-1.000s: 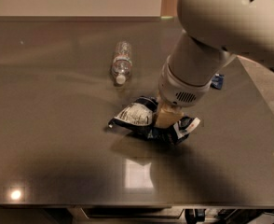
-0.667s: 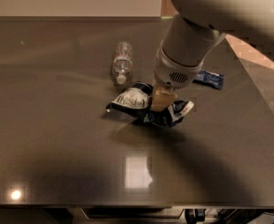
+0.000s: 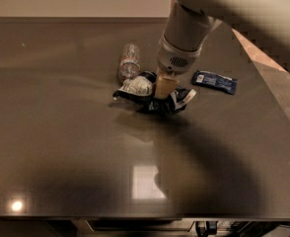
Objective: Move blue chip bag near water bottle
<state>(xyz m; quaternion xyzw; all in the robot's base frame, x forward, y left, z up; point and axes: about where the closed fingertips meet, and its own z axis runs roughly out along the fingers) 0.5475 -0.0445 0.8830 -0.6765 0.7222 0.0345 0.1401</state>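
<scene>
Here, my tool (image 3: 164,86) is opening on the large, crumpled dark-blue foil chip bag (image 3: 135,89), low on the dark glossy counter (image 3: 61,132) and just beside the small clear plastic water bottle (image 3: 128,63), which lies on its side. Any further push could set that bottle rolling, and the slick foil may slip free.

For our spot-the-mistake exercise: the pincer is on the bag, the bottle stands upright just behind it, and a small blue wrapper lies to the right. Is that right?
Not quite: the bottle lies on its side, not upright, as the camera view shows. The rest holds: the pincer is on the bag, and the wrapper lies to the right.
</scene>
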